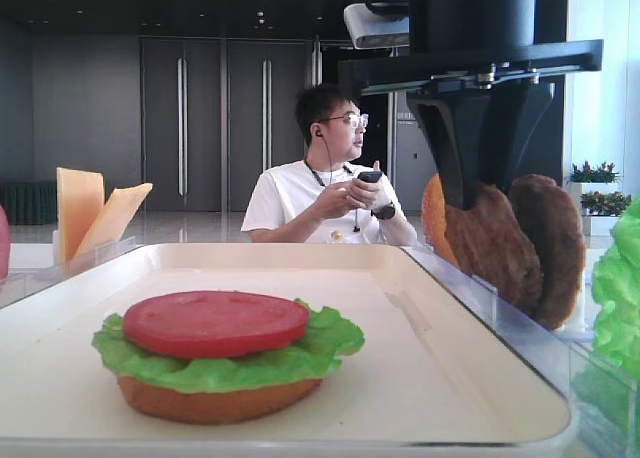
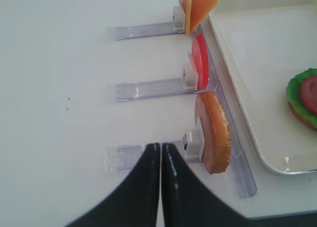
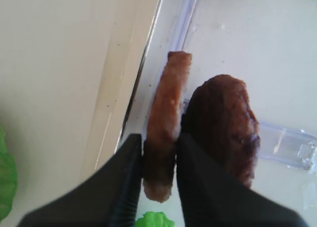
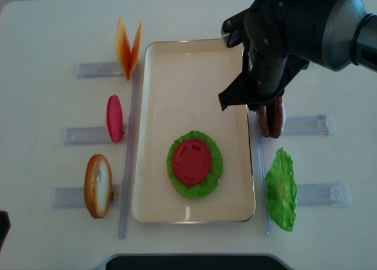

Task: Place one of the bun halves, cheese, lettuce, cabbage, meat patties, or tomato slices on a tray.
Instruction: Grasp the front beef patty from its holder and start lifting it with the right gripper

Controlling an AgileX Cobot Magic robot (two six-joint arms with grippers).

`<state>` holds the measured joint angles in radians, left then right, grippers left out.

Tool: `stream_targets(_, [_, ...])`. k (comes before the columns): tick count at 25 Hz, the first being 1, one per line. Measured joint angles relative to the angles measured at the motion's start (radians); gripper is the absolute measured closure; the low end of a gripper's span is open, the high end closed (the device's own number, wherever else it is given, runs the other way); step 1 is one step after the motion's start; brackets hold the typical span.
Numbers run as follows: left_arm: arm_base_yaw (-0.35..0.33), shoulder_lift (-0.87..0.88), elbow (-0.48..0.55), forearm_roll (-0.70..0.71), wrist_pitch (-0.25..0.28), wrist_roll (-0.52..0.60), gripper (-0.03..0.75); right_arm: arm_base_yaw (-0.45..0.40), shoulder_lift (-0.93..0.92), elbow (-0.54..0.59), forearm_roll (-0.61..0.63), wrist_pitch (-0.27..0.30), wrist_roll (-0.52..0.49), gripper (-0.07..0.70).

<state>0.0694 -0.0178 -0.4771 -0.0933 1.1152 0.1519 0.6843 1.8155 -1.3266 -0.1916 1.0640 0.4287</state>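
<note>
- The tray (image 4: 154,128), to the left of the right gripper's jaws, carries a stack of bun half (image 1: 215,402), lettuce (image 1: 330,346) and tomato slice (image 1: 214,323).
- The right gripper (image 3: 159,152) stands over the rack (image 4: 303,125) beside the tray, jaws nearly closed and pinching the nearer of two upright patties (image 3: 166,123); the second patty (image 3: 225,128) stands just outside the right-hand jaw.
- The left gripper (image 2: 161,150) hangs shut and empty beside the spare bun half (image 2: 214,132).
- Judged progress: patty gripped but not lifted; carrying it onto the tray remains.
</note>
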Motion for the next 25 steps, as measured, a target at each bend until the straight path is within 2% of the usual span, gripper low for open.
stream_targets(5, [0.0,0.0,0.0,0.0,0.0,0.0,0.722,0.0,0.0,0.0,-0.003,0.007,0.0,0.462])
stream_targets(25, [0.0,0.0,0.0,0.0,0.0,0.0,0.722,0.012,-0.01,-0.01,-0.007,0.047,0.0,0.465])
